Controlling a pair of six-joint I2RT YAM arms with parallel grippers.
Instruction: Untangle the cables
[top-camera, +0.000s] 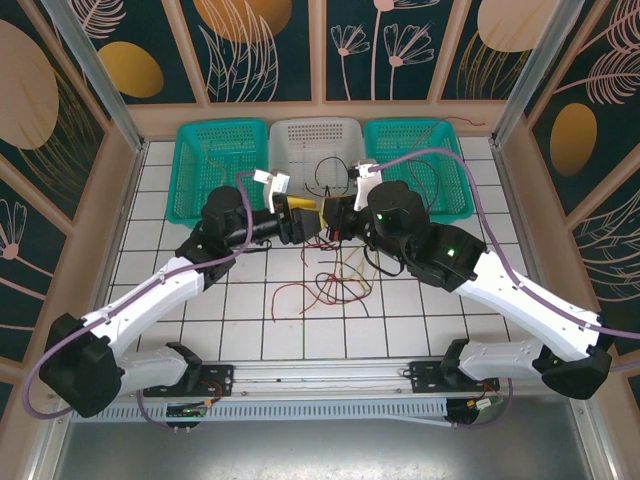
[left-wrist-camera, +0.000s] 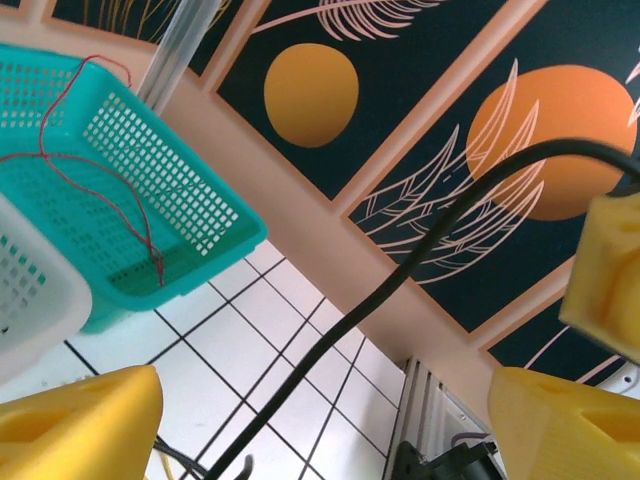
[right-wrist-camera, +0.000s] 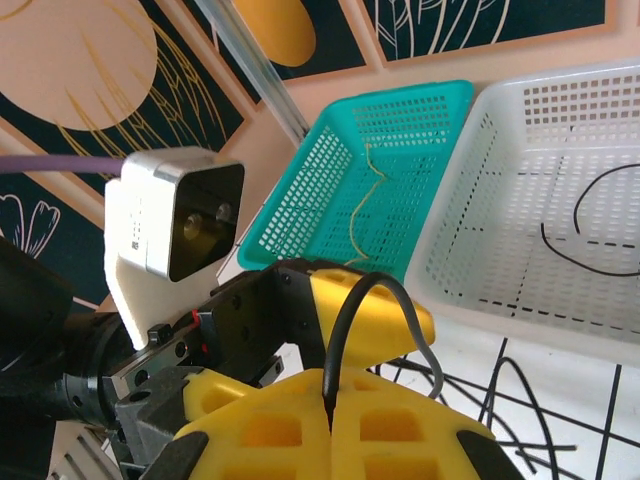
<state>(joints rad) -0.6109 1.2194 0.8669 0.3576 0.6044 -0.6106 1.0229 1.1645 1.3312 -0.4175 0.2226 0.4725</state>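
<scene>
- Right gripper is clamped tight, its yellow fingers pressed together on a black cable that is pinched in the seam between them and arches up out of it
- Left gripper stands wide open: that black cable runs up through the gap, and neither of its fingers closes on it
- Seen from the top camera, the two grippers meet nose to nose over the middle of the tiled table, just in front of the white basket
- Loose tangle of cables, red, yellowish and black, lies on the tiles just nearer the arm bases than the grippers
- Another black strand curls inside the white basket
- Thin red wire lies in the right teal basket, with part of it rising above the rim
- Yellowish strand lies in the left teal basket
</scene>
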